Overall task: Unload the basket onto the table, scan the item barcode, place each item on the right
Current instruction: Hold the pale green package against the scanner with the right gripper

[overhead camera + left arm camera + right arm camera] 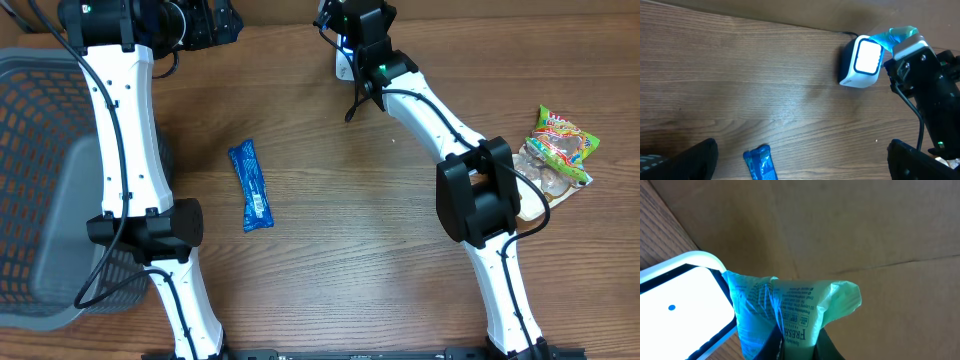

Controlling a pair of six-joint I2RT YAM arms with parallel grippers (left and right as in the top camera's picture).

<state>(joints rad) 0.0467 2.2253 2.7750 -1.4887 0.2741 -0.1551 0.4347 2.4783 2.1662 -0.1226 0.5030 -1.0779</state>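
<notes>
- two tools in view: right tool point(795, 342) is clamped on a green packet point(790, 305), held right at the lit window of the scanner point(862, 62)
- left tool point(802, 162) hangs wide open, empty
- blue wrapper point(251, 186) lies flat on the counter point(340, 250)

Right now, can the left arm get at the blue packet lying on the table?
Probably yes. The left gripper is open and empty, and the blue packet lies flat on bare table with nothing on or beside it. The right gripper holds a green packet at the scanner.
</notes>
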